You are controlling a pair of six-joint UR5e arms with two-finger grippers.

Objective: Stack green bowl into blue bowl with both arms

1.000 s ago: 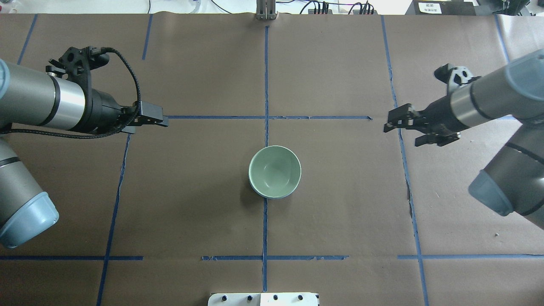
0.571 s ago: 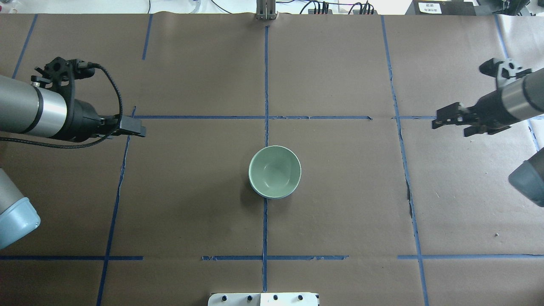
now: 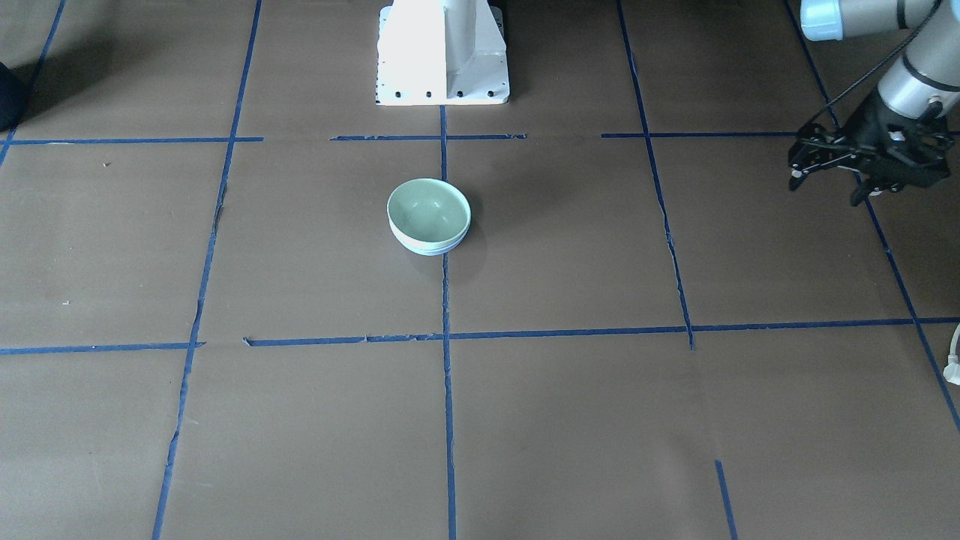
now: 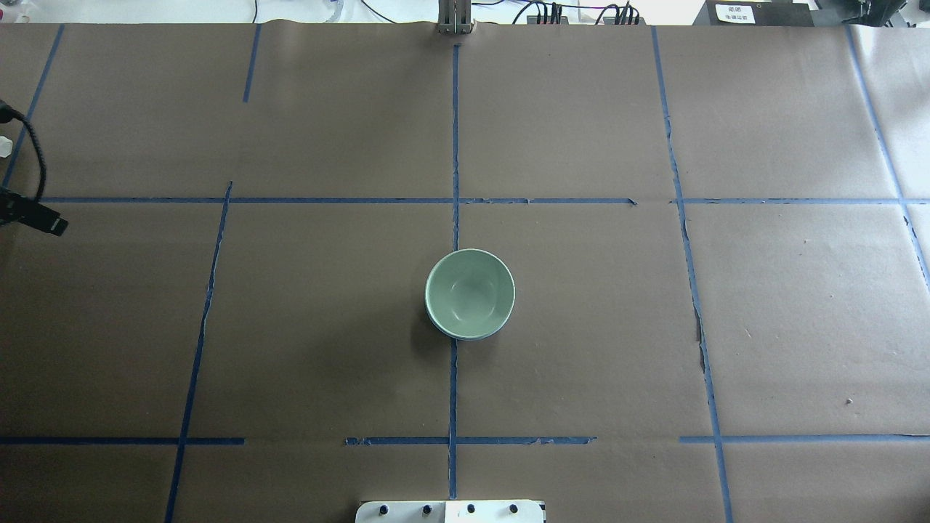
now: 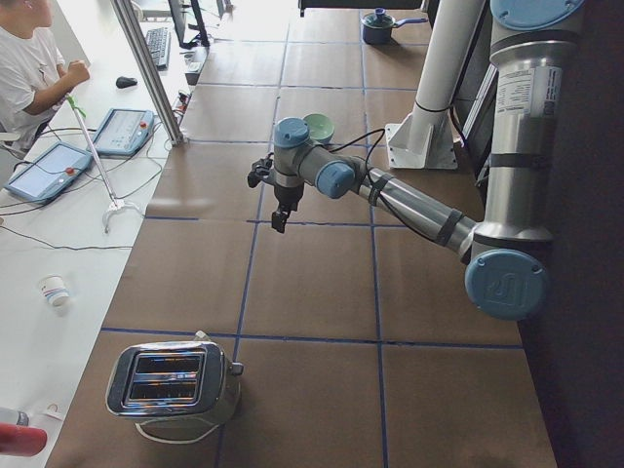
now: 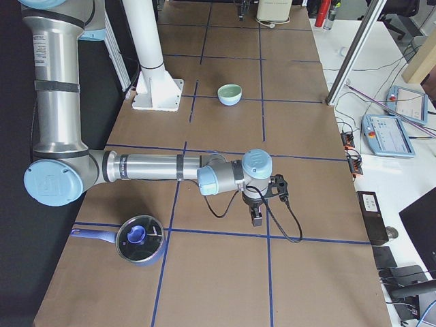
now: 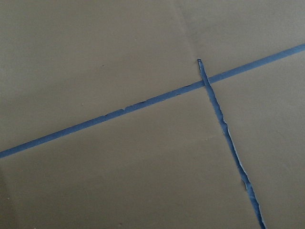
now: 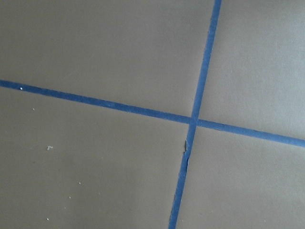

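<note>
Sitting nested in the middle of the table [image 4: 305,349], the green bowl [image 4: 469,293] is down inside the blue bowl [image 3: 431,250]. Only a thin pale-blue band shows under the green rim. Going by that, the stack looks done.

Out at one end of the table is the left gripper [image 3: 802,169], no bowl anywhere near it. Its jaws are spread. At the other end the right gripper [image 6: 257,216] points down. It's caught only by the side camera, so jaw state can't be told there. From both sets of jaws the bowls are well apart, off inward toward the table's centre. Neither wrist camera sees them, just bare table and blue tape [image 7: 143,102].

Handling, my guess: small, light, rigid and smooth-sided, so probably slippery and could chip if dropped. The best hold would be the rim, one finger inside and one outside the wall. A squeeze across the curved outside would likely slide off.

Both mouths face straight up and the pair sits level. The bowls are round, so no long axis. The only axis is the vertical one through the centre, and any approach side works the same.
</note>
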